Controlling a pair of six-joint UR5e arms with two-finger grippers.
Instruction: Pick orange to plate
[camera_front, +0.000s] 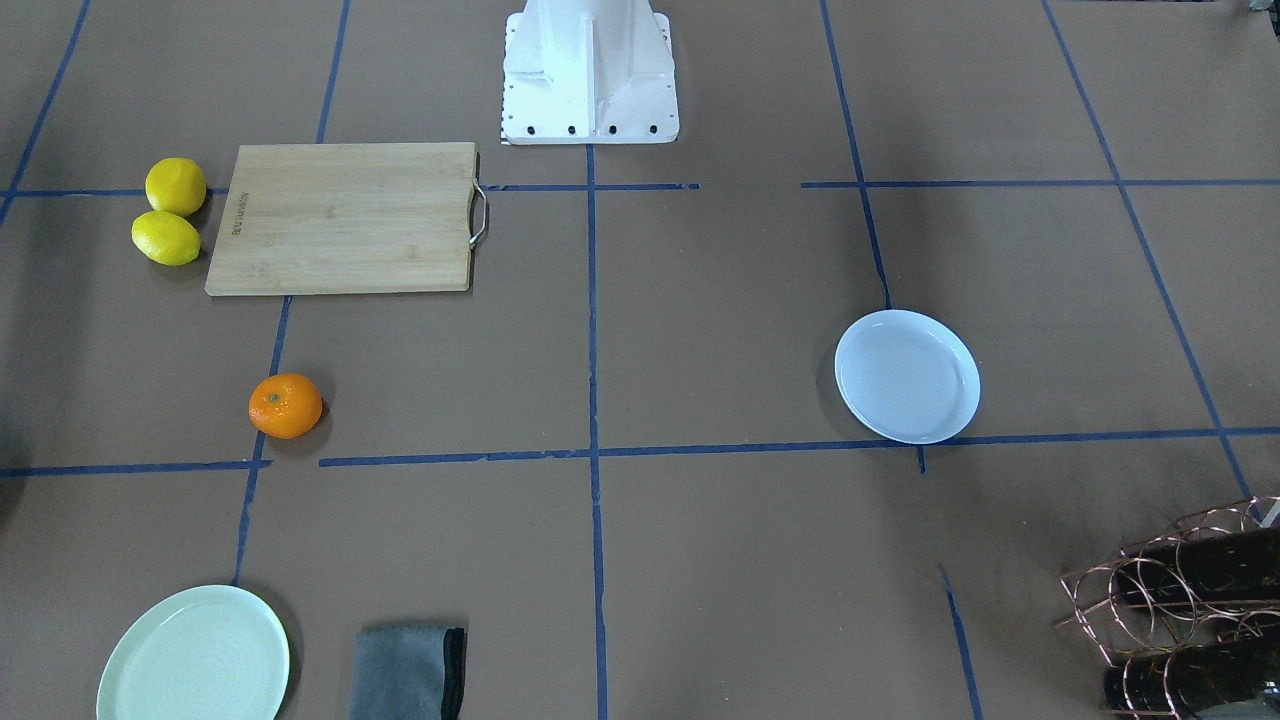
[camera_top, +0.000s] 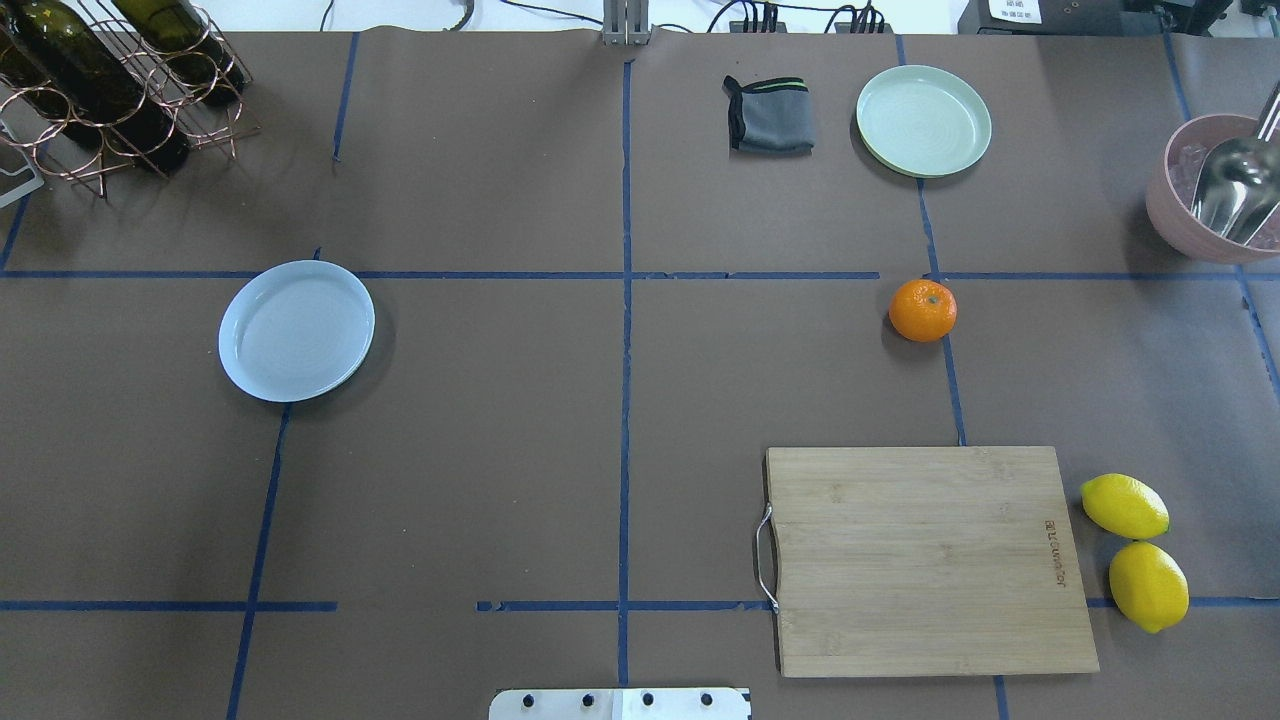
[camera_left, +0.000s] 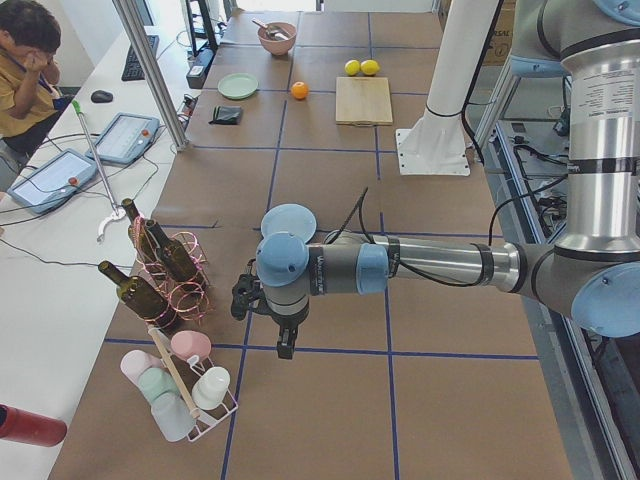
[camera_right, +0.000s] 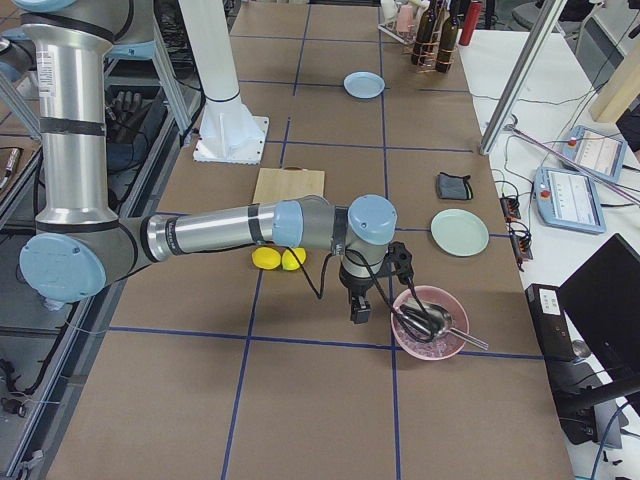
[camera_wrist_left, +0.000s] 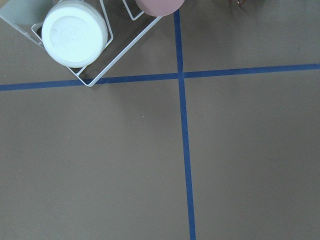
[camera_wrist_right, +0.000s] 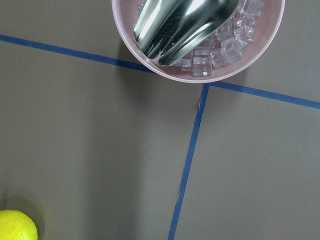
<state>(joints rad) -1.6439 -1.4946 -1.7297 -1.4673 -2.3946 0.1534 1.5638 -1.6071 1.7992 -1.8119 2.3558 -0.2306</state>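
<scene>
Brown table (camera_top: 480, 450), blue tape lines (camera_top: 625, 400)

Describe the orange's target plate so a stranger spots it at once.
Find the bottle rack in the overhead view's far left corner. The plate lies alone, nearer the viewer. It is smooth bluish white; the plate by the cloth is green.

You have little lettering here: a short dark brand stamp runs along one short edge of the wooden cutting board (camera_top: 930, 560) — too small to read. Fine print on the left arm (camera_left: 603, 110) is equally illegible.
</scene>
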